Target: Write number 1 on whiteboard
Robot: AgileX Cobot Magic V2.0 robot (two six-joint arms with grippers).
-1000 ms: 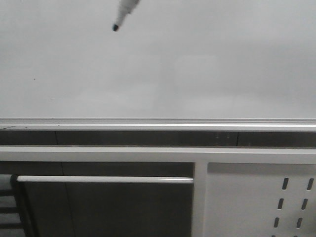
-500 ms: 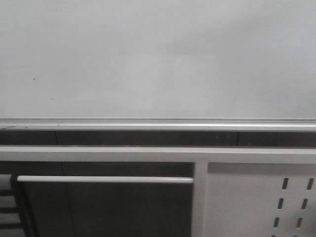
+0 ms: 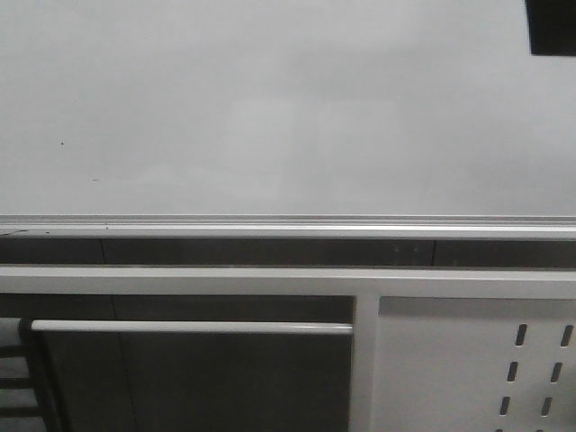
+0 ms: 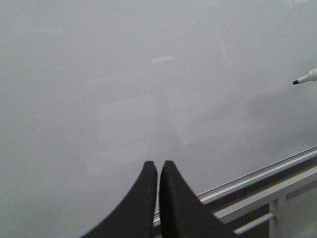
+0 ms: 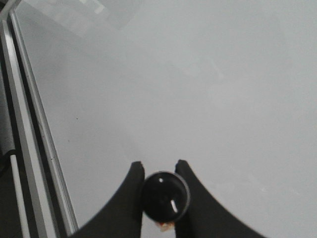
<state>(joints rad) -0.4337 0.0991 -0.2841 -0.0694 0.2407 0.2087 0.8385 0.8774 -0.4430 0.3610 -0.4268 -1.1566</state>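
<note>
I see the whiteboard [image 3: 270, 108] filling the upper part of the front view, pale grey and glossy, with its silver rail [image 3: 288, 222] running left to right along the lower edge. No black stroke is visible on the board in any view, so the number 1 is not yet written. I note only two tiny dark specks on the left part of the surface. Below the rail sits a white frame bar [image 3: 180, 281], and lower right a white perforated panel [image 3: 477, 369].

A dark rectangular shape [image 3: 551, 27] enters at the upper right corner of the front view; I cannot tell what it is.

Left gripper [image 4: 158, 166]: its two black jaws are pressed together tip to tip, with nothing between them, pointing at the board surface. From this wrist view I also see the marker [image 4: 306, 78] at the edge of the picture, white body with black tip, the tip near the board; whether it touches I cannot tell.

Right gripper [image 5: 159, 171]: the jaws are clenched on the marker [image 5: 165, 196], seen end-on as a dark round barrel held between the two black fingers, facing the whiteboard [image 5: 198, 89]. The rail [image 5: 34, 124] runs along one side of this view
</note>
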